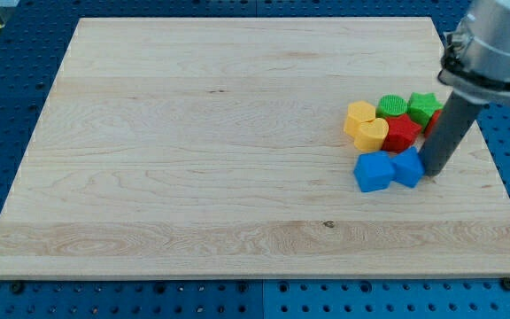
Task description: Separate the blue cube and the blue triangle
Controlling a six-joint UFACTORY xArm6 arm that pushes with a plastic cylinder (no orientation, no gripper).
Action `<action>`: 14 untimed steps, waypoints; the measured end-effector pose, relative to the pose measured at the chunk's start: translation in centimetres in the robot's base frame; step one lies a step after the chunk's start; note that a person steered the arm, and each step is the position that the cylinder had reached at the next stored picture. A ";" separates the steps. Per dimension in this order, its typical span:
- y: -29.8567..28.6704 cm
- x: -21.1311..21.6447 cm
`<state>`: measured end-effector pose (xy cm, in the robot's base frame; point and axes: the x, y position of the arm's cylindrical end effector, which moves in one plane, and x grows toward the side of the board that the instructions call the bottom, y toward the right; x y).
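My tip [433, 174] touching right edge of blue triangle [409, 167]. Blue cube [374, 172] touching triangle's left side, both right of board [193, 133] centre. No fingers: plain rod. Red star [402, 133], yellow heart [373, 134] just above.

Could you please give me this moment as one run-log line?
tip: my tip at view's right of blue triangle | blue cube touching blue triangle | separation: not yet done

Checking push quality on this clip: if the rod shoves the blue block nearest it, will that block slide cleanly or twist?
It likely slides: the wooden board looks smooth. My tip sits at the blue triangle's right edge, so it may twist. Touching the blue cube, it would probably drag that along.
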<state>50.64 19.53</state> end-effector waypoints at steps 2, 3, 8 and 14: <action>-4.0 3.4; 0.0 3.4; -1.1 2.6; -7.7 -1.9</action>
<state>48.73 11.82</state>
